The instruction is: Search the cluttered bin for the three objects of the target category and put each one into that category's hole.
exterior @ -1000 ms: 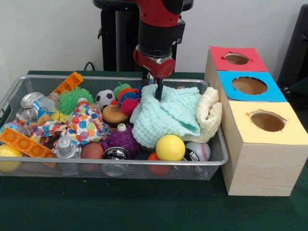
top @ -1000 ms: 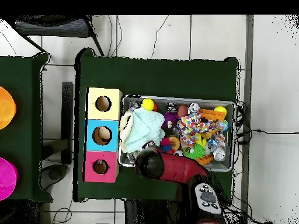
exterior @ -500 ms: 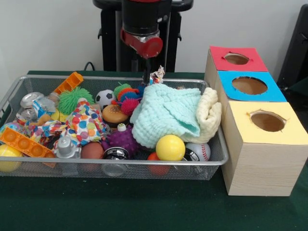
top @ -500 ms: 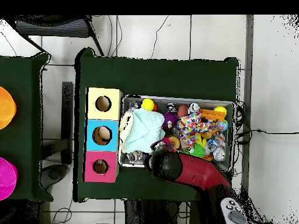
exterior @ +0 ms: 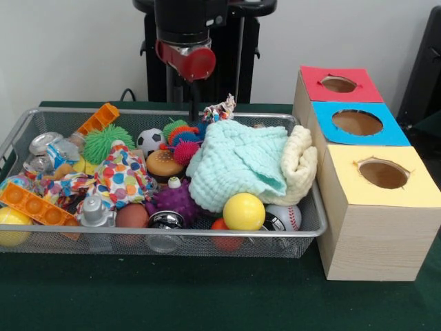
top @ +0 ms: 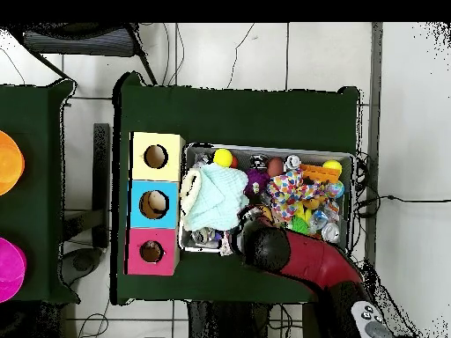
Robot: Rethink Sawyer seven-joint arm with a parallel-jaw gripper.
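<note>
Now my gripper (exterior: pixel 195 109) is empty above the bin's (exterior: pixel 311 227) far edge; a small patterned cloth lies on that edge.

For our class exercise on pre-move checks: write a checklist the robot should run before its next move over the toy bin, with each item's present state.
1. Gripper raised above the wire bin: ok.
2. Gripper open or shut: cannot tell.
3. Anything held: no.
4. Red hole, blue hole and yellow hole unblocked: ok.
5. Toys under the mint cloth exposed: not ok, it covers the bin's end nearest the boxes.
6. Yellow ball visible and uncovered: ok.
</note>
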